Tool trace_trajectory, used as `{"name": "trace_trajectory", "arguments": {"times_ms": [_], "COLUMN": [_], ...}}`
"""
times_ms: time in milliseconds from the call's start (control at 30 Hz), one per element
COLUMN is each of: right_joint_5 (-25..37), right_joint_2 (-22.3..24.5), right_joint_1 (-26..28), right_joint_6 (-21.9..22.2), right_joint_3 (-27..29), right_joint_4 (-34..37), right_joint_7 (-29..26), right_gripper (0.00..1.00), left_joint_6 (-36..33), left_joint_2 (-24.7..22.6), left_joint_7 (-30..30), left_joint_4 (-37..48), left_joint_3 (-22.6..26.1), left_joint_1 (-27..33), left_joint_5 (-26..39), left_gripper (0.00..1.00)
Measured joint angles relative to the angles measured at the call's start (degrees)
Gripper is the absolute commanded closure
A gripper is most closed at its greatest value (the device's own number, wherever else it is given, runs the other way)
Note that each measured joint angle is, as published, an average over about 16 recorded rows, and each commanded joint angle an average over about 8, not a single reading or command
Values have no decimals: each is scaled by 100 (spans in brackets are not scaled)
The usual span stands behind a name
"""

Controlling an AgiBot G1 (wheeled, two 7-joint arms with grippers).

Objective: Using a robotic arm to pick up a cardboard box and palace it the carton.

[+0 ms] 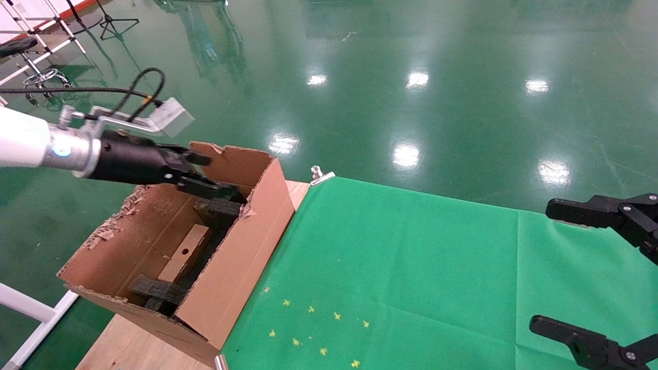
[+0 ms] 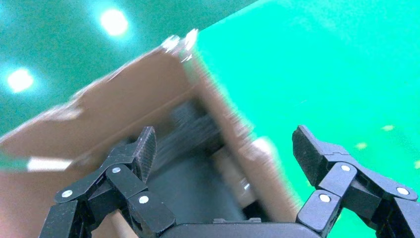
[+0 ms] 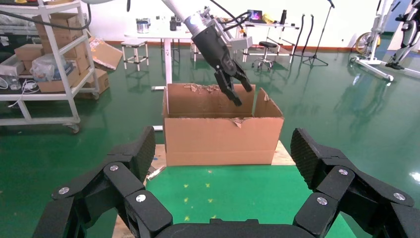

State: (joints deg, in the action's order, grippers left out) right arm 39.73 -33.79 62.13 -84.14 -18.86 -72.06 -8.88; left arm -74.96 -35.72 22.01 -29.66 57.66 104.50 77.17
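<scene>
**Over the carton: box is down, watch the exit**

Inside the carton [image 1: 241,246], the small cardboard box [image 1: 185,253] lies on the floor of it, lengthwise, round hole facing up, w/ black foam pieces [image 1: 159,294] at its near end and another foam block [image 1: 218,211] at the far end. So, judging by how things lie, the placing looks done.

Your left gripper [image 1: 216,180] hangs above the carton's far end, just over that far foam block, jaws spread wide and holding nothing; the left wrist view shows both fingers [image 2: 143,148] apart w/ only carton wall and foam between them.

Risks from here:
- Fingertips sit close to the ragged rear flap [image 1: 226,154] and the tall side wall. Pull out sideways and you could hook torn cardboard and drag or tip the carton; it stands at the wooden tabletop's [image 1: 128,344] edge, beside the green cloth [image 1: 411,267].
- Dip lower and you may press the foam, shifting the box.
- A straight lift looks safest.

Right gripper [image 1: 591,272] is parked over the cloth's right side, well apart, jaws wide open, empty.
</scene>
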Motion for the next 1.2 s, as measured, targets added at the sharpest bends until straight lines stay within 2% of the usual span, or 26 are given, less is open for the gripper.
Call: {"name": "trace_trajectory", "arguments": {"times_ms": [1200], "right_joint_5": [-2], "right_joint_2": [1], "right_joint_1": [1], "right_joint_6": [1], "right_joint_3": [-2], "right_joint_4": [0], "right_joint_7": [1], "right_gripper": [0], "left_joint_6": [-763], "left_joint_2": [50], "left_joint_7": [-801], "left_joint_4": [-3124], "left_joint_3": [-2962], "left_joint_1": [-3054], "left_joint_5": [-2512], "left_gripper": [0]}}
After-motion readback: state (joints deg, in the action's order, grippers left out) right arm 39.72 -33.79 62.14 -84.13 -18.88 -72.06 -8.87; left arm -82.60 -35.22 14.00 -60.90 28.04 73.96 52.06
